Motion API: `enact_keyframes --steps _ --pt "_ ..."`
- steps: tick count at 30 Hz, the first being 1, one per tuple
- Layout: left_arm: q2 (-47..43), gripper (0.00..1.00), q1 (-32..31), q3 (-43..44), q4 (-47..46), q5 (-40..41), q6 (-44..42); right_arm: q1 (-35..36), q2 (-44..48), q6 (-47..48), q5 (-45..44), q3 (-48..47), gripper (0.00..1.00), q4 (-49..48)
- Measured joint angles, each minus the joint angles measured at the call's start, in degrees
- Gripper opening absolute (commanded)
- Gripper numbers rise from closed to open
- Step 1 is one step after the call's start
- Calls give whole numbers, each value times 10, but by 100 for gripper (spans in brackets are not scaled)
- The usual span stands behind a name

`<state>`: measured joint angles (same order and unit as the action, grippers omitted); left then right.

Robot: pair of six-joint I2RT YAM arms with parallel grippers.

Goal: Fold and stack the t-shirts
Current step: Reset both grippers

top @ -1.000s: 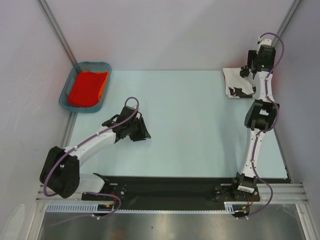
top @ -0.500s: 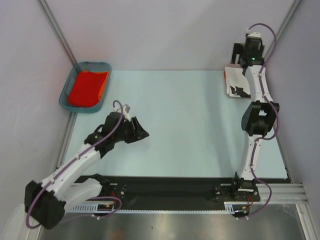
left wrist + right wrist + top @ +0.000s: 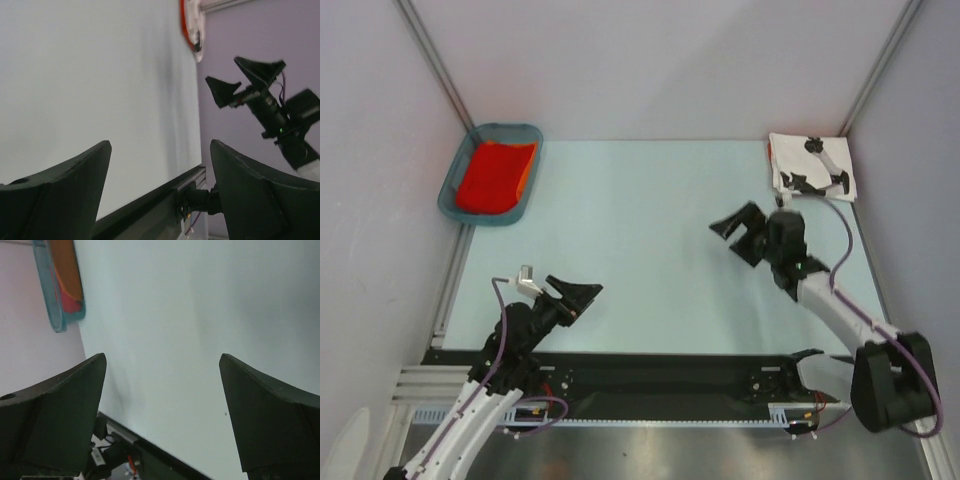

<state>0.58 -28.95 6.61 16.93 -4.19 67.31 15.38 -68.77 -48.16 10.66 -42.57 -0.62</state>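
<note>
Holding nothing on either side: left gripper (image 3: 574,291) hangs low by the near-left edge with jaws spread wide, and right gripper (image 3: 737,233) sits over the mid-right of the pale blue-green tabletop (image 3: 650,220), jaws just as wide. The white t-shirt with black graphic print (image 3: 810,167) lies folded into a flat rectangle at the far-right corner, well apart from the left tool. The bright orange-red t-shirts (image 3: 495,177) are bundled inside the teal plastic basket (image 3: 447,196) at the far-left corner. My read on handling: light, limp cotton with no stiffness, so it will sag and drag if lifted from one point. Pinch a raised fold or hem off the top of the bundle, then re-grip at the shoulders or bottom corners with both arms to spread it flat. Watch for grabbing two layers at once. The overhead view alone shows both piles and both arms together. The left wrist view shows the right gripper in profile, jaws plainly apart, plus a red-and-white sliver at the top edge that I can't identify. The right wrist view catches the basket wall and orange cloth side-on.
</note>
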Motion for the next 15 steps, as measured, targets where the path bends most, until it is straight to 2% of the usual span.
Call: enact_keyframes --steps 2,5,11,15 --pt "2 87 0 -14 -16 -9 27 -5 64 -71 8 111 100 -19" --pt "-1 87 1 -25 -48 -38 51 -4 157 -144 26 214 100 -12" --pt "-2 87 1 -37 -158 -98 151 -5 311 -222 59 315 100 16" --pt "-2 88 1 -37 -227 -125 185 -5 417 -275 92 400 100 30"
